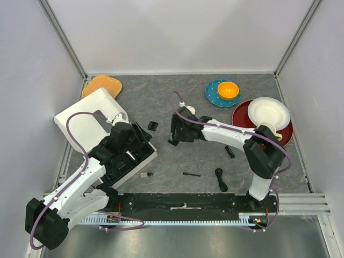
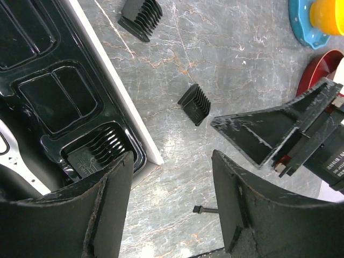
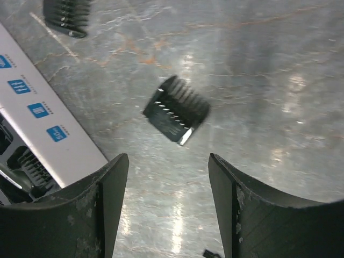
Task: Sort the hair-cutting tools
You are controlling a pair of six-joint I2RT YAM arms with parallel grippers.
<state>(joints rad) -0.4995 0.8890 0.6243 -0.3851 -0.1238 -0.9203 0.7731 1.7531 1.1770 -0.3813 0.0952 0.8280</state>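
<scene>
1. The left gripper (image 2: 172,160) hovers spread and empty over the edge of the box (image 2: 116,80). One comb guard (image 2: 95,151) already sits in a slot there.
2. A loose guard (image 3: 176,110) lies on the worktop (image 3: 269,80), apart from the box.
3. The right gripper (image 3: 169,164), spread and empty, hangs above it. The next move is probably to lower, straddle and pinch it.
4. The brush (image 1: 191,174) and cable (image 1: 220,180) lie unsorted nearer the arm bases.

Two robot arms: the left arm (image 1: 80,185) and right arm (image 1: 232,136) have white links joined by bulky black joints, each trailed by a looping purple cable (image 1: 66,129). Their black, wedge-shaped fingers (image 2: 102,209) look scuffed and scratched grey.
</scene>
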